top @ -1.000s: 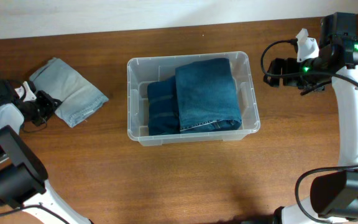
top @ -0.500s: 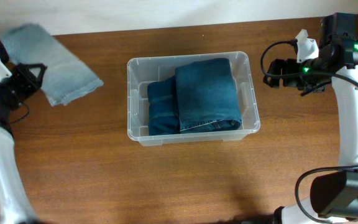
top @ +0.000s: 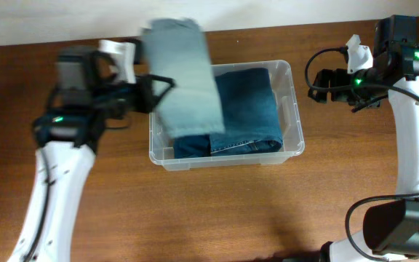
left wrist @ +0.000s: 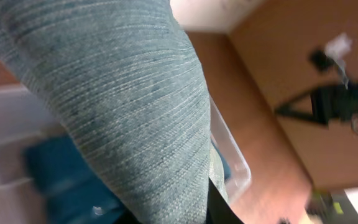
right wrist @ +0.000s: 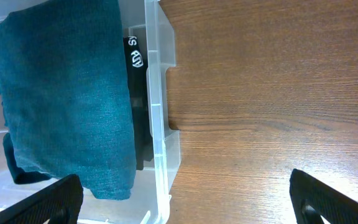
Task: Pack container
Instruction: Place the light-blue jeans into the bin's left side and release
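Note:
The clear plastic container (top: 294,116) stands mid-table with folded dark blue jeans (top: 249,109) inside. My left gripper (top: 155,93) is shut on a folded light blue denim piece (top: 184,76) and holds it in the air over the container's left half. In the left wrist view the light denim (left wrist: 123,106) fills the frame, with the container rim (left wrist: 232,155) and dark jeans (left wrist: 61,177) below it. My right gripper (top: 318,84) is open and empty, just right of the container. Its view (right wrist: 188,199) shows the container wall (right wrist: 157,112) and the dark jeans (right wrist: 67,93).
Bare brown wood table (top: 217,211) surrounds the container. A white wall edge runs along the back (top: 49,22). The right arm's cables (top: 333,54) hang near the container's right end.
My left arm has lifted the light blue denim off the table's far left and swung it right, until it hangs over the container. The right arm has not moved.

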Available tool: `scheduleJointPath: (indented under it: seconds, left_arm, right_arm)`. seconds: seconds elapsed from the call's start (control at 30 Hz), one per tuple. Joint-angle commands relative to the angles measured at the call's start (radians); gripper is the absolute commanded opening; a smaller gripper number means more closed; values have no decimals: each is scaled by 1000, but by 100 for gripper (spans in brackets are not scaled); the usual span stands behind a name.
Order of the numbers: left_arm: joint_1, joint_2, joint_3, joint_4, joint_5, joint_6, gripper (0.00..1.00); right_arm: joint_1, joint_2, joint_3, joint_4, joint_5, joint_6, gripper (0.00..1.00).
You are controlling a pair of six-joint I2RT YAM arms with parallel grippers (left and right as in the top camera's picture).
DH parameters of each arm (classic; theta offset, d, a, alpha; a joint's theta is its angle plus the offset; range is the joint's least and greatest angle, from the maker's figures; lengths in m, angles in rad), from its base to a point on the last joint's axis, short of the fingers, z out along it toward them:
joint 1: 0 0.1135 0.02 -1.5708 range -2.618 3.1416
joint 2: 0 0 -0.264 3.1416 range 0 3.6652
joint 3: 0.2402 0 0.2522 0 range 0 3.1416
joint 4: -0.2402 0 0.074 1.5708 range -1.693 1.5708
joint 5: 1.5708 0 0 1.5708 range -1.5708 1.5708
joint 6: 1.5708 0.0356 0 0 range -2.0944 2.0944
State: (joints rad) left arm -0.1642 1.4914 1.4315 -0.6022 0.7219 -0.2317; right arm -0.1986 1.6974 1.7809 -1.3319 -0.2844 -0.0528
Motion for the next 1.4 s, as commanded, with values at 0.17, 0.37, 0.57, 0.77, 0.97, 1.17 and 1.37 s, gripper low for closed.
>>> scheduleJointPath:
  seconds: [0.17,0.37,0.57,0.77,0.97,1.17,1.37]
  left_arm:
    - [-60,142,17,-54,-121,48,0]
    - [-60,198,17,-101,-276,111,0]
    - [-60,245,16,-113,-278,125,2]
    - [-60,260,17,-144,-381,125,1]
    - [-60,260,17,-187,-481,125,1]
    - [-60,260,17,-204,-510,125,1]
    - [-60,260,17,-208,-509,125,52]
  right_arm:
    - [2,-6,-5,0,9,-3,98]
    - [2,-6,-5,0,9,-3,98]
    - [2,-6,-5,-1,9,-3,98]
    - [2,-6,-5,-5,9,-3,99]
    - [2,-6,-5,-4,9,-3,98]
    - [2,-6,-5,-4,9,-3,98]
    - [2,-6,-5,-4,9,-3,98]
